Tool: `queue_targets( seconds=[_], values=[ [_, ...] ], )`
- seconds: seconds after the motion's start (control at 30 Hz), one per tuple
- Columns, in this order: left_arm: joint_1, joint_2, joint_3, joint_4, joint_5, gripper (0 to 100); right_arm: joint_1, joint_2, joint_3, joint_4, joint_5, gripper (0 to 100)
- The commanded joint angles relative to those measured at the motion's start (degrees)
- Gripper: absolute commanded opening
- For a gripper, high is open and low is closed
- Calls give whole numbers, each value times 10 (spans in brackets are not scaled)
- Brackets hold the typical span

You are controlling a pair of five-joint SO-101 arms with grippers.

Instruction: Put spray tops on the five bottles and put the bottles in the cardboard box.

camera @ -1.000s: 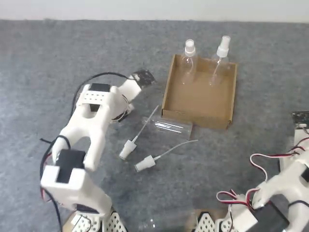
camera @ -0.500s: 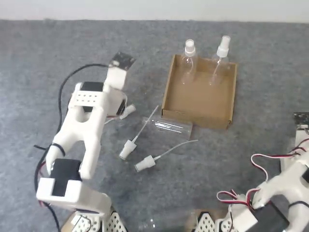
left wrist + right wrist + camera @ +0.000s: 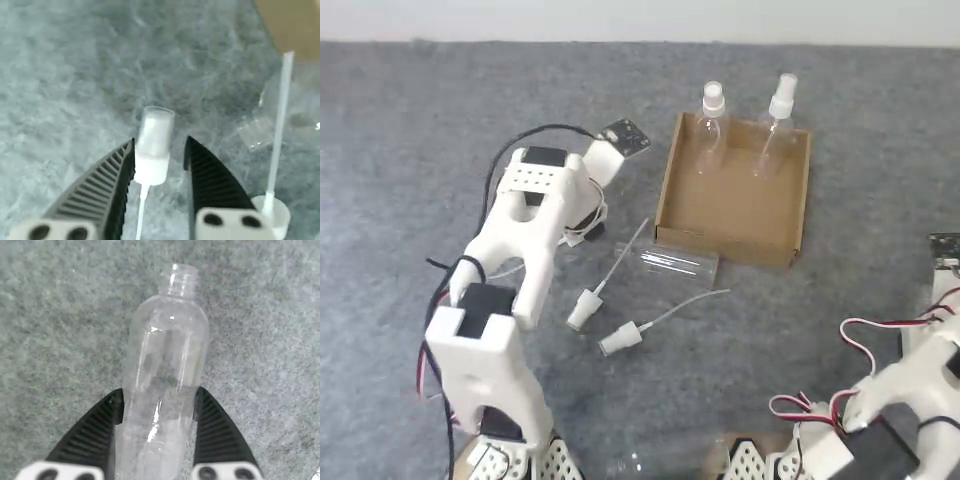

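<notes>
In the high view the left arm point(image 3: 525, 250) stands over the grey surface point(image 3: 400, 150) at centre left. Its wrist view adds the left end effector point(image 3: 159, 146), jaws apart around a white spray top point(image 3: 152, 145), one jaw touching it. Two loose tops point(image 3: 585, 308) lie at lower centre. At upper right, the cardboard box point(image 3: 732, 240) holds two capped bottles point(image 3: 712, 125). The right wrist view shows the right end effector point(image 3: 157, 397) clamped on an uncapped bottle point(image 3: 165, 360).
</notes>
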Motion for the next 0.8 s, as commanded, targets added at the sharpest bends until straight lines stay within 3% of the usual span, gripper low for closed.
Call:
queue_targets(
  seconds=[0.0,0.3,0.63,0.77],
  values=[
    [-5,3,-26,-31,-9,131,10,1,-30,-2,8,38],
    [0,4,-7,-37,-9,130,11,1,-30,-2,8,38],
    [0,4,55,-101,-9,129,11,1,-30,-2,8,38],
    [-4,-4,56,-99,-7,51,11,1,-30,-2,8,38]
  ],
)
